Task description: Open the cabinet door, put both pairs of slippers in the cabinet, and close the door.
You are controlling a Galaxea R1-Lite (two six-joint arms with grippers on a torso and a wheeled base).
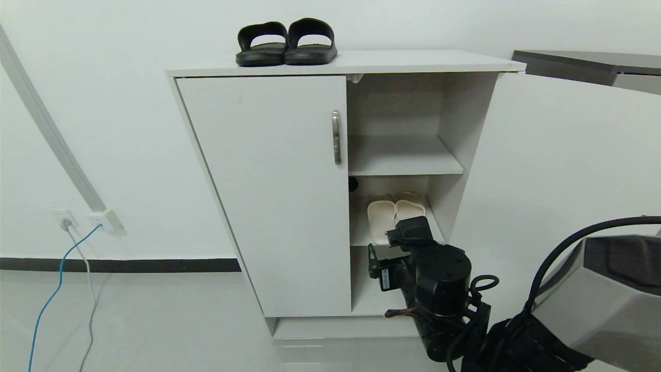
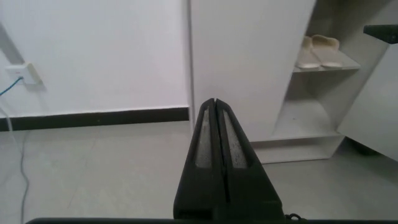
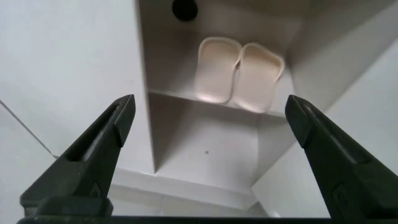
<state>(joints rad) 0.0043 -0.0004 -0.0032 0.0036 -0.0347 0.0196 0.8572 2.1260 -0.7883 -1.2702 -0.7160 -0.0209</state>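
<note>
Head view: black slippers (image 1: pixel 286 44) sit atop the cabinet (image 1: pixel 413 61), long axes front-to-back, well above and left of the right hand (image 1: pixel 408 228), probably the nearer one. Left wrist view: left hand (image 2: pixel 214 124) closed, empty. Right wrist view: right hand spread open, facing shelved white slippers (image 3: pixel 239 78).

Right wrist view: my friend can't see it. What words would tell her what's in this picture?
A pair of white slippers lies side by side on a shelf inside the open cabinet. The right gripper is open in front of them, its two dark fingers spread wide and touching nothing.
</note>
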